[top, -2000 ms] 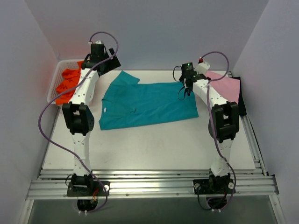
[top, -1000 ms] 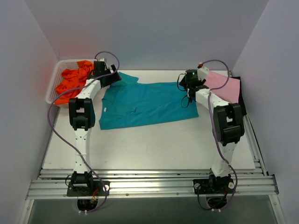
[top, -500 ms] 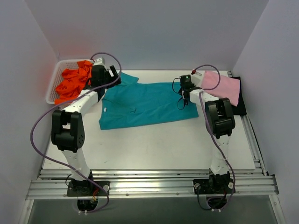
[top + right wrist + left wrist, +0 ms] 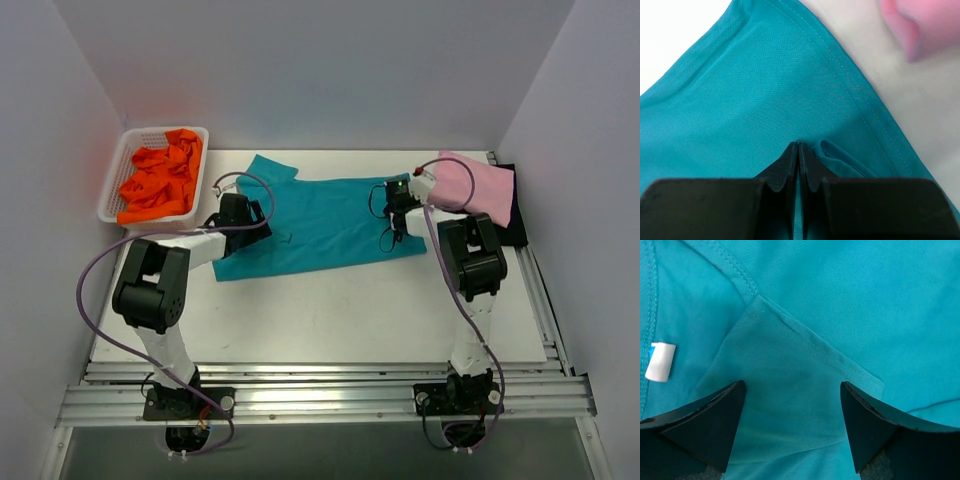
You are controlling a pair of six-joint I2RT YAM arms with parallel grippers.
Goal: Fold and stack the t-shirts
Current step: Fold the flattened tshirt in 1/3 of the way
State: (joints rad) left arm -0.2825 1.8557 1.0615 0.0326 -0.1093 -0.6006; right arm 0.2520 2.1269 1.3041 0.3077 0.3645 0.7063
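Across the table (image 4: 320,320), from centre toward 12 o'clock, the teal t-shirt (image 4: 320,225) lies spread flat, sleeves at 9 o'clock and hem at 3 o'clock. The pink t-shirt (image 4: 480,188) rests folded at 2 o'clock over a black t-shirt (image 4: 517,230), and the orange t-shirts (image 4: 160,180) are heaped in the basket (image 4: 113,180) at 10 o'clock. Teal cloth like this looks light, limp and thin, so it would sag and crease wherever it is unsupported. It is best taken at two well-separated edge points, a shoulder seam and a hem corner, and lifted evenly. The left arm (image 4: 190,245) stretches low from 8 o'clock to the shirt's collar end. The right arm (image 4: 465,255) reaches to the cloth just inside the hem at the shirt's 3 o'clock edge, near the pink one. The left gripper (image 4: 792,390) stands wide apart just above the fabric, holding nothing, with a white label (image 4: 660,361) at its 9 o'clock. The right gripper (image 4: 798,148) is closed tight, apparently pinching a thin fold of teal, with a small pucker (image 4: 832,150) raised beside its tips.
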